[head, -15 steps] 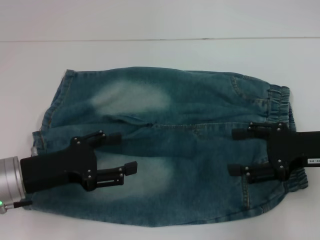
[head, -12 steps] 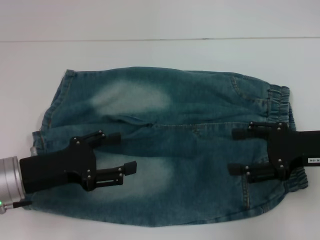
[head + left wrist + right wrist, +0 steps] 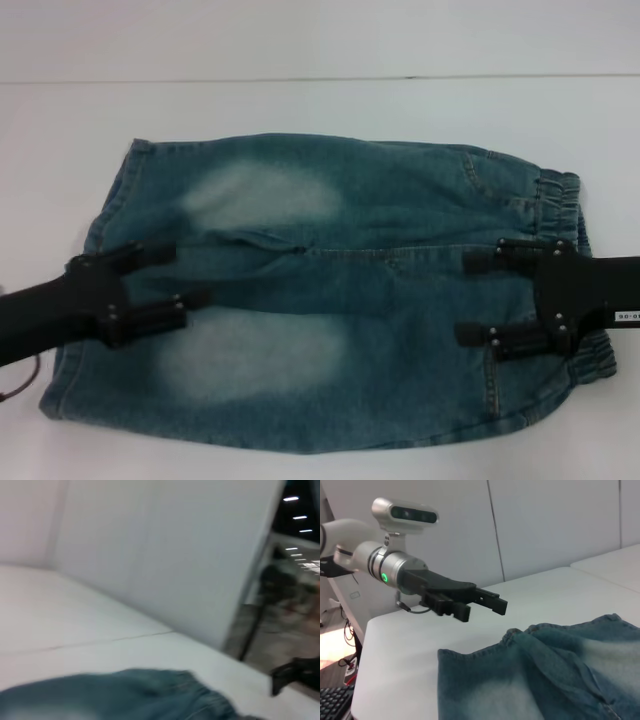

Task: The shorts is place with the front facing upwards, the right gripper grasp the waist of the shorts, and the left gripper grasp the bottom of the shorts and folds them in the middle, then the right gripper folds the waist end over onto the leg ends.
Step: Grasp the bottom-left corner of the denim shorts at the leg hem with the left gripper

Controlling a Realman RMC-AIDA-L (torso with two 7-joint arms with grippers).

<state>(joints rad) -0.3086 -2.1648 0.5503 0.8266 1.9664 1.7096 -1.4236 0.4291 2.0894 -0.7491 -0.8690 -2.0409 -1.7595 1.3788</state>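
Even, bright light falls from above, with almost no shadow on the white counter. The head view is soft and slightly hazy. The left wrist view is heavily motion-blurred, ceiling lamps glaring; the right wrist view is sharp, a green light glowing

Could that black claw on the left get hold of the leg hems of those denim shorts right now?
Probably yes: the open left black claw hovers above the washed blue-green denim shorts near their stitched leg hems, with nothing between.

Bare table all round shorts; only left claw & right claw above cloth.
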